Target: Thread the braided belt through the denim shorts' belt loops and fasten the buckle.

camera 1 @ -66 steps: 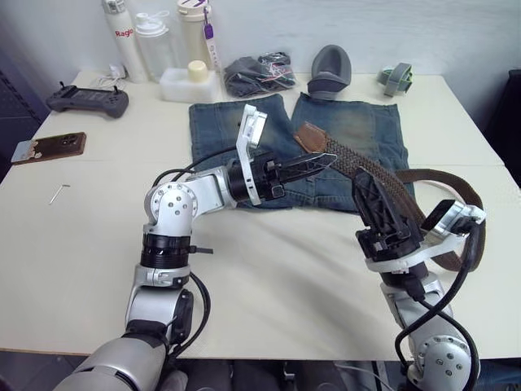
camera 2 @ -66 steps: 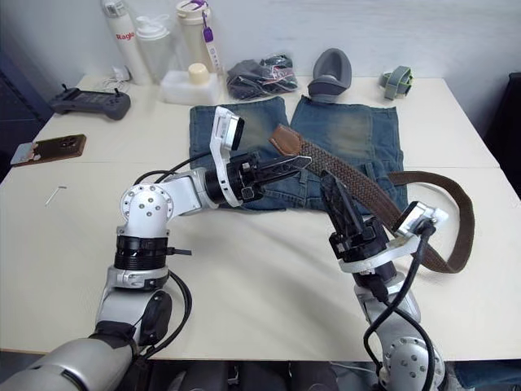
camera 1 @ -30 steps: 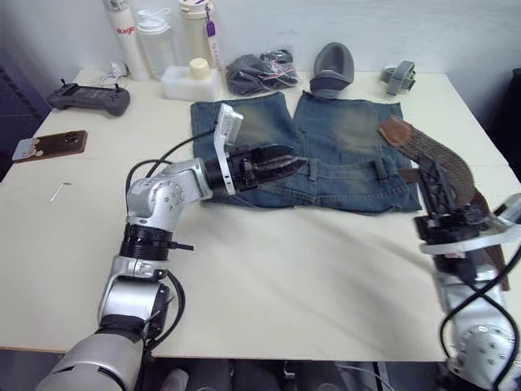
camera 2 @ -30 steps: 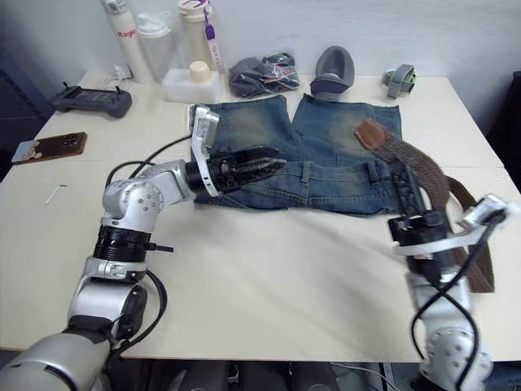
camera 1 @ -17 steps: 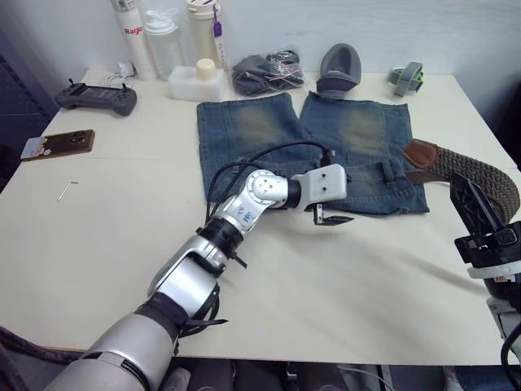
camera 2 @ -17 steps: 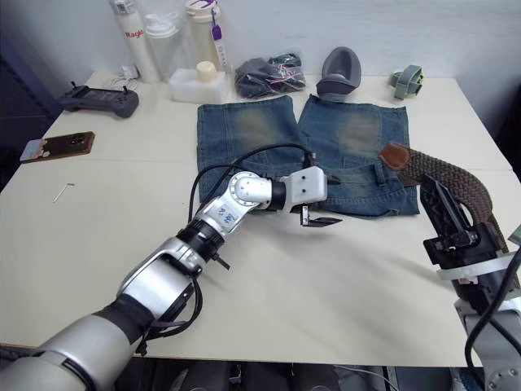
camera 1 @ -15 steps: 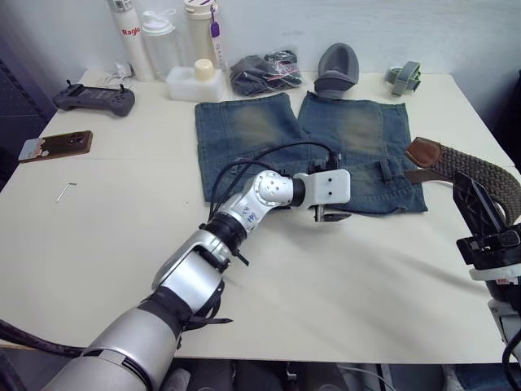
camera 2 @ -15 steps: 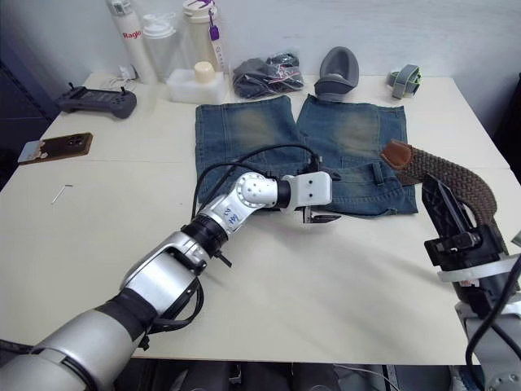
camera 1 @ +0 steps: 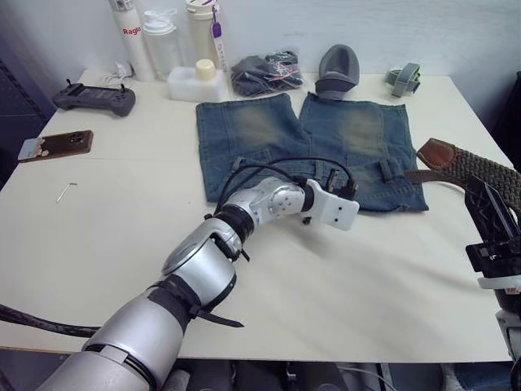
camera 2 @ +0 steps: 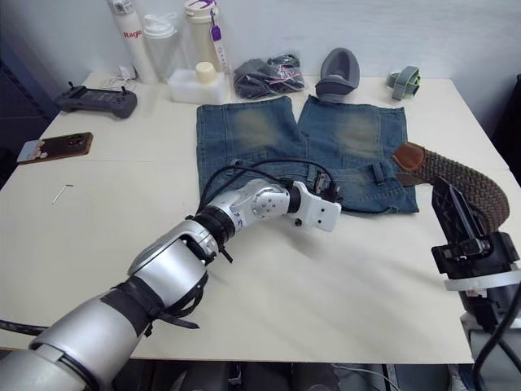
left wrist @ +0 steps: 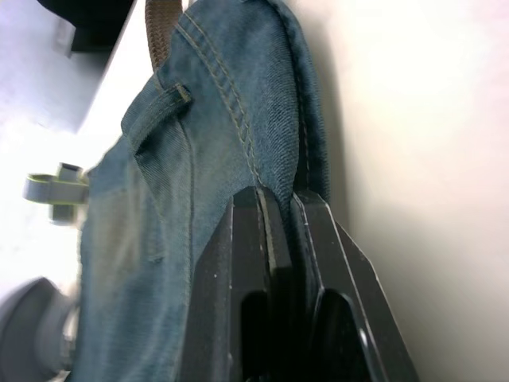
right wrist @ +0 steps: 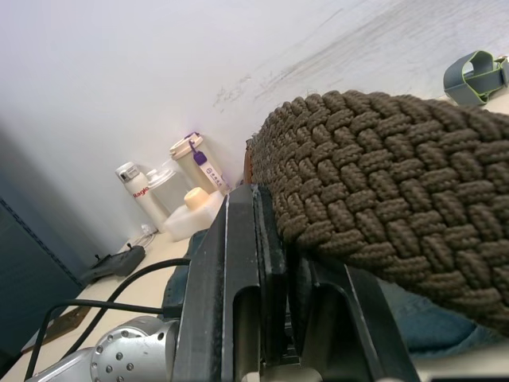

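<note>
Pinching the waistband edge of the denim shorts (camera 1: 309, 147), which lie flat at the middle of the bench (camera 1: 122, 212) toward its far edge, the left fingers (left wrist: 274, 215) are closed on the cloth. The right fingers (right wrist: 270, 231) are clamped on the braided belt (camera 2: 460, 183), held in the air over the right edge. If the left arm pulls, the waistband could bunch and close the belt loops (camera 1: 385, 170); the long free belt could slip or snag on the bench edge.

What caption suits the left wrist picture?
Left hand shut on the waistband edge of the denim shorts.
</note>
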